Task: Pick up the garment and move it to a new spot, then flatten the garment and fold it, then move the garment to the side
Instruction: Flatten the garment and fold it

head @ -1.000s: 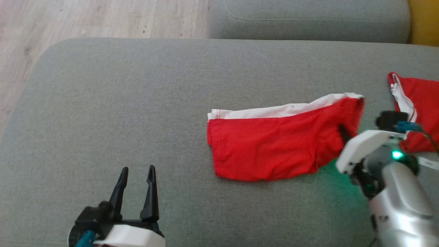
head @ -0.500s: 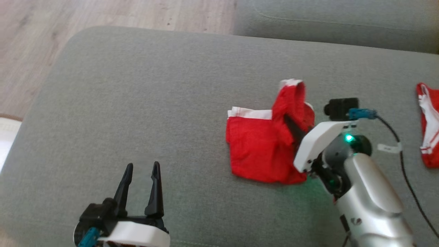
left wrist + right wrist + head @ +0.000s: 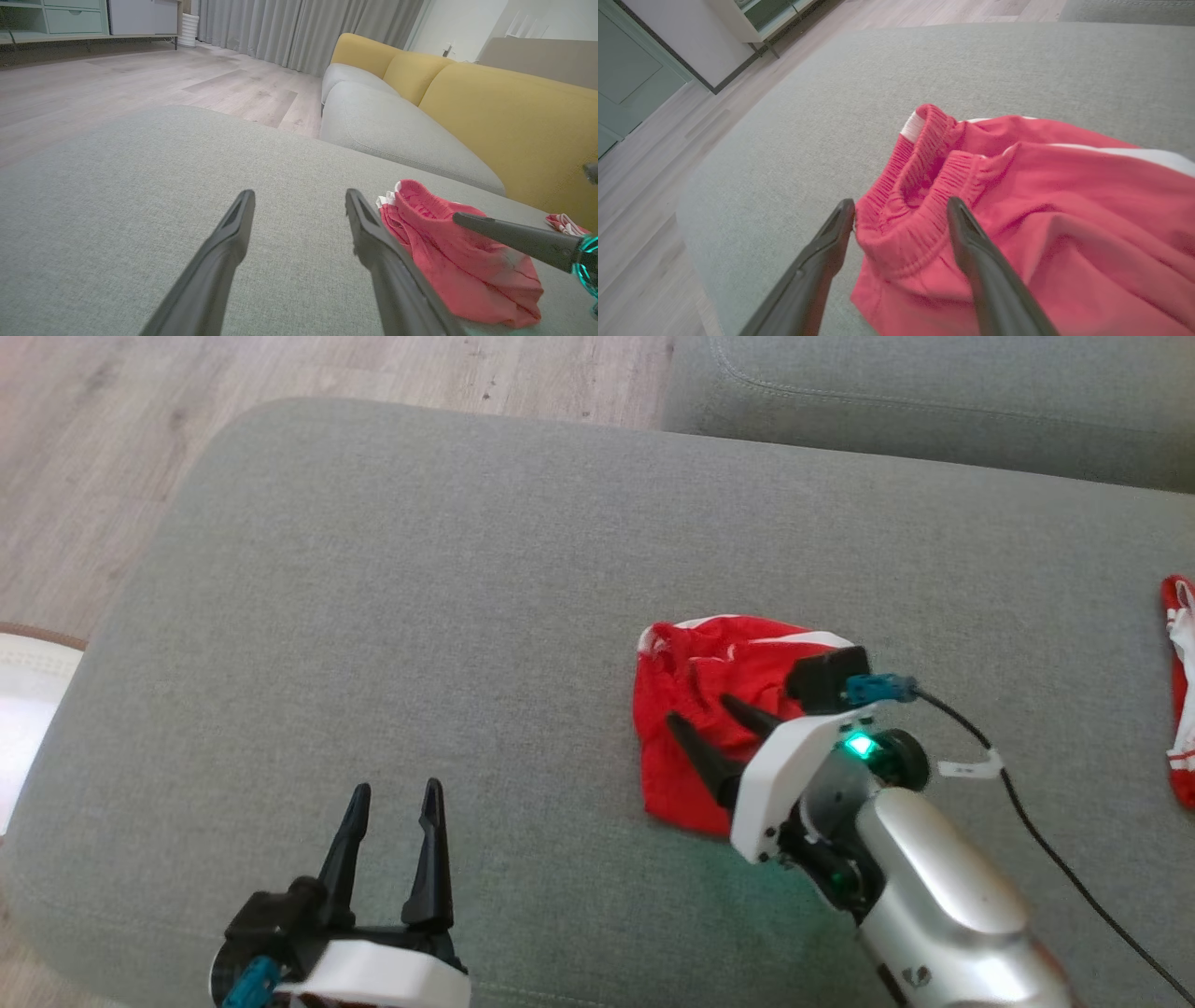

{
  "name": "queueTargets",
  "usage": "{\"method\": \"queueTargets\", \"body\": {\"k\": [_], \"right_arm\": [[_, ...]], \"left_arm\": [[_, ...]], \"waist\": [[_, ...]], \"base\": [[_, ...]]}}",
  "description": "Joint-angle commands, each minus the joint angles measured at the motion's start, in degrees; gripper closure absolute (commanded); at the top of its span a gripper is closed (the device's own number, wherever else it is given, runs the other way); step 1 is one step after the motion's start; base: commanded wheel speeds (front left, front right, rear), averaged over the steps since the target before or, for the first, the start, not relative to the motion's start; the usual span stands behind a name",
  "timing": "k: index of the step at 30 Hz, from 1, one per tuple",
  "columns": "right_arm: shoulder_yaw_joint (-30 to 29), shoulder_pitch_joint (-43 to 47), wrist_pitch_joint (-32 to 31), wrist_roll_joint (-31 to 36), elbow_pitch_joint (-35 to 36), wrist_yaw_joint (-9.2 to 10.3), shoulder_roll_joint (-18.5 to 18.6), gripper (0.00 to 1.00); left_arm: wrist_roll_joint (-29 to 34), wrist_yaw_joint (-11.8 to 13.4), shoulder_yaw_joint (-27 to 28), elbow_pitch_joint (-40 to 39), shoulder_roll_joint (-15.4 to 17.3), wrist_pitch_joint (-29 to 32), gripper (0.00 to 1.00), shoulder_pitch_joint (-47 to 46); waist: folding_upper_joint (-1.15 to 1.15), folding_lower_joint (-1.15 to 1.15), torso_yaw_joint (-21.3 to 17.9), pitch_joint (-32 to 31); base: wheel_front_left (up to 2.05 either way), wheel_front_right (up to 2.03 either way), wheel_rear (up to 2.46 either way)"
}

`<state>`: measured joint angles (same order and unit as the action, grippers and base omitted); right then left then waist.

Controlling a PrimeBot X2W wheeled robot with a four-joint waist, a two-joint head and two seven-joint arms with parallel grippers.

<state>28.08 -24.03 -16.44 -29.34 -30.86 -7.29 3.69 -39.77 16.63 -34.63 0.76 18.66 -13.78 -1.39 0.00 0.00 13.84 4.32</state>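
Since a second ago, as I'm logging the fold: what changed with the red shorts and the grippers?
The right gripper carried the right end of the red shorts leftward over the other half, then opened and let go; they now lie folded double. The left gripper stayed open and idle; the other red garment stayed on the cushion.

Big grey cushion (image 3: 373, 569) under the left claw (image 3: 396, 787) and the right claw (image 3: 698, 709), bare fabric all round the left one. Second grey seat cushion (image 3: 934, 411) beyond the right claw, with a gap between the two cushions. Another red-and-white cloth (image 3: 1178, 691) lies well off to the right claw's right, cut by the frame edge. Wood floor (image 3: 280, 373) ahead-left of the left claw, past the cushion edge. Pale rug edge (image 3: 28, 681) far to that claw's left. Left wrist cam: yellow backrests (image 3: 504, 112) ahead-right of the left claw. Far ahead are grey curtains (image 3: 289, 28), a low cabinet (image 3: 74, 18) and a white ribbed cylinder (image 3: 188, 30).
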Motion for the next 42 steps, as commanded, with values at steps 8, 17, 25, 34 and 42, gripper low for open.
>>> {"method": "queueTargets", "body": {"k": [8,17,25,34,42], "right_arm": [[2.22,-3.21,5.13,2.95,5.05,-0.20,-0.80,0.00],[-8.45,-2.26,12.74,12.27,8.78,-0.20,-0.81,0.00],[-13.94,1.02,14.10,17.31,9.39,-0.20,-0.81,0.04],[-4.91,1.28,13.83,16.03,1.05,-0.20,-0.81,1.00],[0.88,-1.54,14.23,14.51,-6.34,-0.20,-0.81,1.00]], "left_arm": [[0.69,0.03,2.96,-1.57,0.07,-0.94,0.00,-2.96],[0.81,0.19,3.68,-1.79,0.95,-0.95,0.00,-2.96],[0.79,0.17,3.34,-2.02,1.16,-0.89,0.00,-2.85],[1.10,-0.12,2.56,-2.48,0.90,-0.50,0.00,-3.94],[1.17,-0.37,2.02,-1.95,0.40,-0.40,0.00,-4.45]], "waist": [[0.00,0.00,-2.00,0.29],[0.00,0.00,-4.29,-0.27],[0.00,0.00,-4.63,-0.39],[0.00,0.00,-0.36,0.98],[0.00,0.00,3.82,1.48]], "base": [[0.00,0.00,0.00],[0.00,0.00,0.00],[0.00,0.00,0.00],[0.00,0.00,0.00],[0.00,0.00,0.00]]}}
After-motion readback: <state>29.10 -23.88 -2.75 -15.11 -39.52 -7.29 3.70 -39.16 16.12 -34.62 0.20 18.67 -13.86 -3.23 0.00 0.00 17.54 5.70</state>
